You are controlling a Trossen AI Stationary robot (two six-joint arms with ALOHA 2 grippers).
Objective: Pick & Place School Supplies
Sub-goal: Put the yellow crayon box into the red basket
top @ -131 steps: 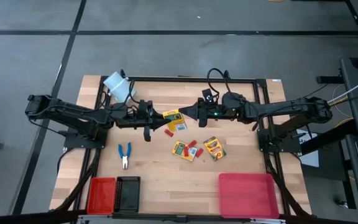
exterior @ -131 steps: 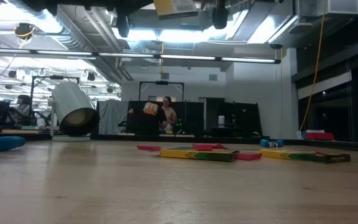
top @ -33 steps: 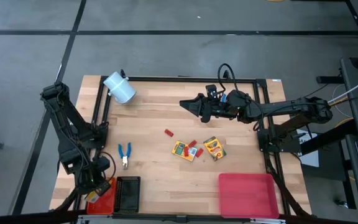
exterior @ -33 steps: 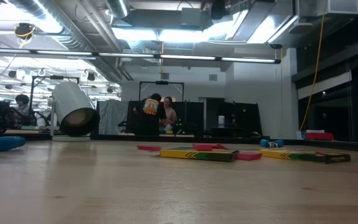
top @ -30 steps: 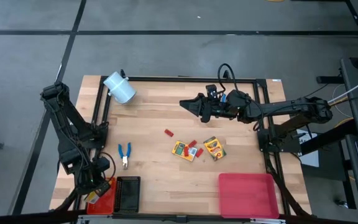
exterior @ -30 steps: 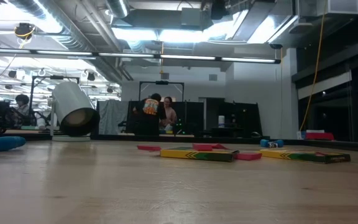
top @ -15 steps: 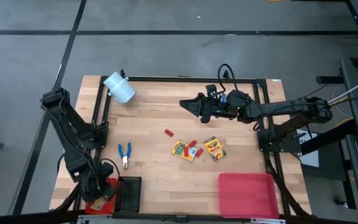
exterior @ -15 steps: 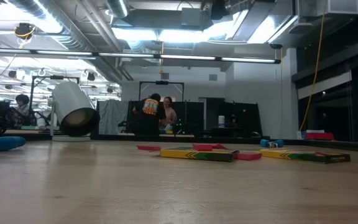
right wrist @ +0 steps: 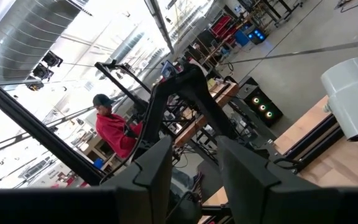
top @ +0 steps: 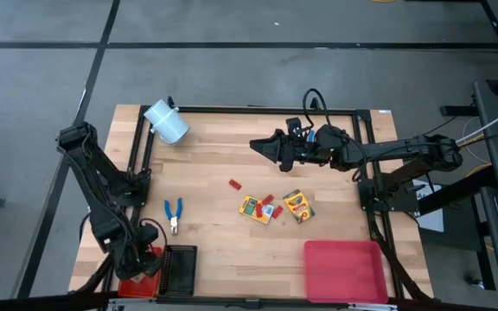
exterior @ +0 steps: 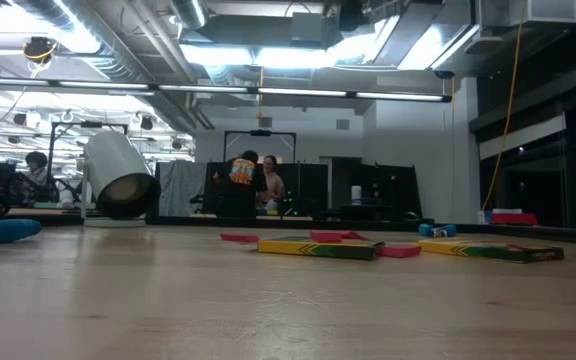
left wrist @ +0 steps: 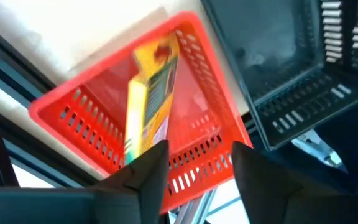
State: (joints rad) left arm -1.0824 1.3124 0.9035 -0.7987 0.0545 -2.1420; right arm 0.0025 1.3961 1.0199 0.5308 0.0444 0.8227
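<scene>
Wooden table (top: 232, 233), carrying all items. Pink tray (top: 342, 270) at the near right corner. Black tray (top: 178, 269) near the near left corner, touching a red tray (left wrist: 194, 118) on its outer side. Pale cylinder (top: 166, 123) lying on its side at the far left corner. Right pincer (top: 256, 143) held above the far middle of the table, its fingers parted with nothing between them, pointing toward the cylinder. Left pincer (top: 138, 259) above the red tray, fingers spread apart and empty. Crayon boxes, three: one (left wrist: 149, 93) lying tilted inside the red tray, just beyond the left pincer's fingertips; two on the table's middle, one (top: 255, 208) left and one (top: 297, 206) right, near each other. Blue-handled pliers (top: 173, 215) on the left part of the table, between the cylinder and the black tray. Small red pieces: one (top: 234, 183) alone toward the centre, others (top: 269, 204) between the two table boxes.
</scene>
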